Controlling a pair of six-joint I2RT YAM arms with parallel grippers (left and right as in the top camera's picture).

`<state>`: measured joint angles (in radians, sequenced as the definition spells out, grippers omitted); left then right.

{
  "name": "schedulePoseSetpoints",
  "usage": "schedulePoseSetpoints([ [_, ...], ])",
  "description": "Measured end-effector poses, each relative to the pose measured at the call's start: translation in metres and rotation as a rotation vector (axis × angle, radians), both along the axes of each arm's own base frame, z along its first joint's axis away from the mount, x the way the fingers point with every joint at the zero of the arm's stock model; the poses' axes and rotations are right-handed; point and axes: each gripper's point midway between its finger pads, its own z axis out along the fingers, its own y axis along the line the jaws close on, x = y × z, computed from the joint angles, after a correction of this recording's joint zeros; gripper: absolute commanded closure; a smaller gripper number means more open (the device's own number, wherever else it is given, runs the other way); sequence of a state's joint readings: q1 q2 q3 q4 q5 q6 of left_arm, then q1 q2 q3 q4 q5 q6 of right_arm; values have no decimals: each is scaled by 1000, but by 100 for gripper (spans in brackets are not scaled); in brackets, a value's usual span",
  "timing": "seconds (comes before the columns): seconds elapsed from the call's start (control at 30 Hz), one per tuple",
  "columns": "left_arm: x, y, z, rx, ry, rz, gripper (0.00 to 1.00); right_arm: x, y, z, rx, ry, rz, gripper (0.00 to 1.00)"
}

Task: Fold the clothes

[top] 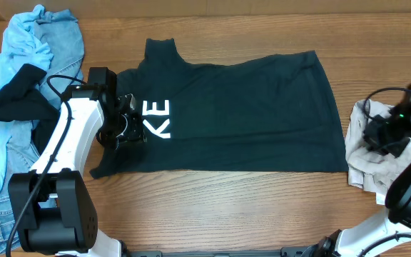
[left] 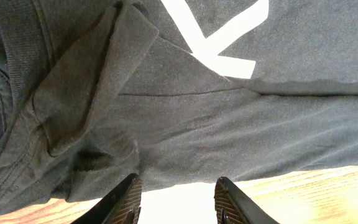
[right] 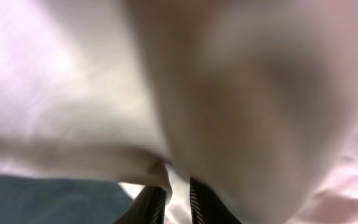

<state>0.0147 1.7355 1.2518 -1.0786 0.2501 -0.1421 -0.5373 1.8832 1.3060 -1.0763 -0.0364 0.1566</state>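
Seemingly ready to fold, the left fingers (left: 126, 198) hung released over the sleeve (left: 79, 93) of the flattened black T-shirt (top: 248, 114); the right fingers (right: 151, 204), amid pale cloth (top: 366, 153), were unreadable.

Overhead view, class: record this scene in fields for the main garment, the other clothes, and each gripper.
main garment: dark T-shirt, spread out on wooden table, white letters showing
left side: blue denim pile
right side: pale cloth
left gripper: open, over T-shirt's edge
right gripper: on pale cloth, grip unclear
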Motion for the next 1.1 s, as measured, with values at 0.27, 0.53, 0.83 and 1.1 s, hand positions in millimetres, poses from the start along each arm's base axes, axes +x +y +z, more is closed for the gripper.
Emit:
schedulePoseSetpoints([
  [0.27, -2, 0, 0, 0, 7, 0, 58, -9, -22, -19, 10, -61, -123, 82],
  [0.53, -3, 0, 0, -1, 14, 0, 57, 5, -52, -21, -124, -163, -295, 76],
  [0.83, -5, 0, 0, 0, 22, 0, 57, -44, -131, -19, -242, -172, -544, 69],
  [1.1, -5, 0, 0, 0, 22, 0, 57, -7, -100, -9, -200, -177, -349, 60],
])
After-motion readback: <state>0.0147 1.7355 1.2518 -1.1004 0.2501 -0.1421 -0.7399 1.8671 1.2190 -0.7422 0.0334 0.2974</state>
